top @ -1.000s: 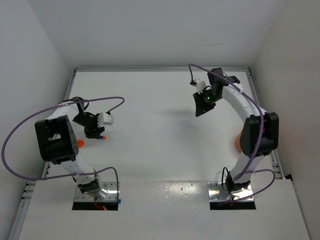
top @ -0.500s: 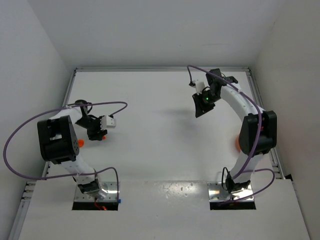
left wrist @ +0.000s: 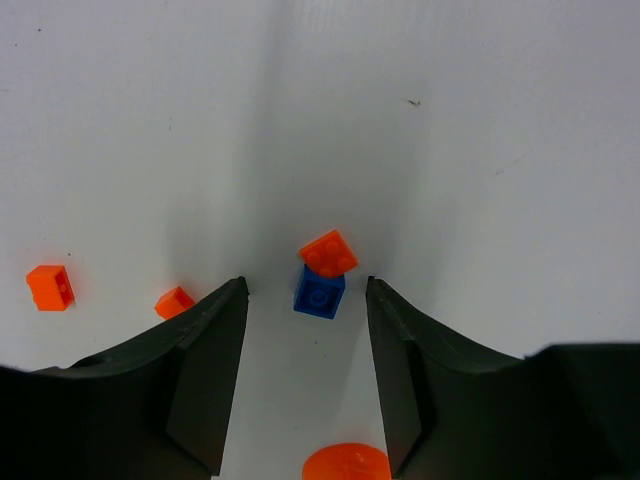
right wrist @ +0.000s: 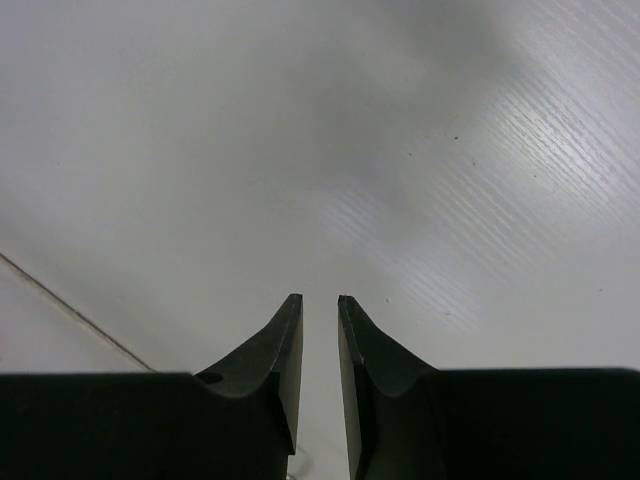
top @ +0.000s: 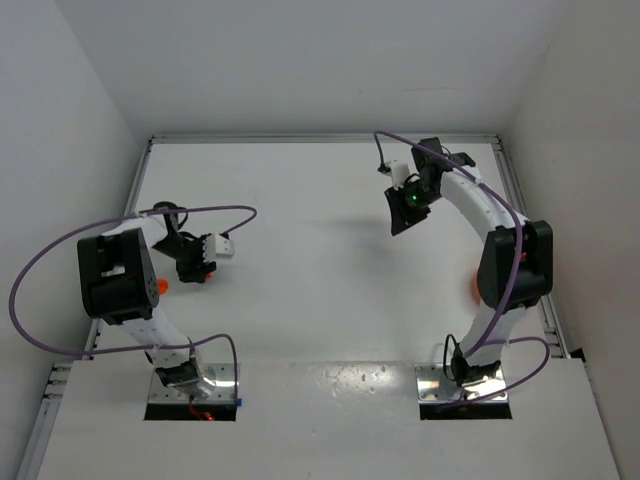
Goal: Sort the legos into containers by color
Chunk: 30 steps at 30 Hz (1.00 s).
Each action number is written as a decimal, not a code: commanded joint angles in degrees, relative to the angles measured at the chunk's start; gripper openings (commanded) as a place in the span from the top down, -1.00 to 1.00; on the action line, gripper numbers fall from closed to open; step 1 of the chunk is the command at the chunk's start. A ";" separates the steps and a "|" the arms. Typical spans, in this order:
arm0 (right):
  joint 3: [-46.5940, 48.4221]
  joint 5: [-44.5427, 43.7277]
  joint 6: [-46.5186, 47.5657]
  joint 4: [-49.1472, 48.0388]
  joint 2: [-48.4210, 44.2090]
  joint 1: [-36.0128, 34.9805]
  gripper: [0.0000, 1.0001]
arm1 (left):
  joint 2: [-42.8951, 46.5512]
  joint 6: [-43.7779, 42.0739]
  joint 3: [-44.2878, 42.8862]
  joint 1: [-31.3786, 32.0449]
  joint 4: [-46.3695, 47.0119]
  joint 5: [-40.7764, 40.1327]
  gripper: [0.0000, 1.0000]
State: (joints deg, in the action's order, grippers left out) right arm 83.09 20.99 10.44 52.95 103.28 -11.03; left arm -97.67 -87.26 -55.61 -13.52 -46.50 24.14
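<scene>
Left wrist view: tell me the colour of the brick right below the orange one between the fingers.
Blue; the left wrist view shows it best.

Left gripper points down with jaws well apart; right gripper is raised, fingers nearly together, gripping nothing.

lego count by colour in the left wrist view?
Orange bricks: 3, one leaning on the blue, one by the left hand's finger, one far left
Blue bricks: 1
Orange round piece at the bottom edge, cut off, kind unclear: 1
Total: 5
</scene>
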 commanded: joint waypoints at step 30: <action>3.39 24.42 -1.82 -1.80 -0.99 -2.77 0.57 | 3.45 8.51 -18.03 -3.27 -25.19 31.02 0.80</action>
State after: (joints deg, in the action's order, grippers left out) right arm 83.42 32.77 9.76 52.31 103.74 -12.01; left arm -93.76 -80.20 -68.23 -15.86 -57.76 38.59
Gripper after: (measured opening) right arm 0.211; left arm 0.228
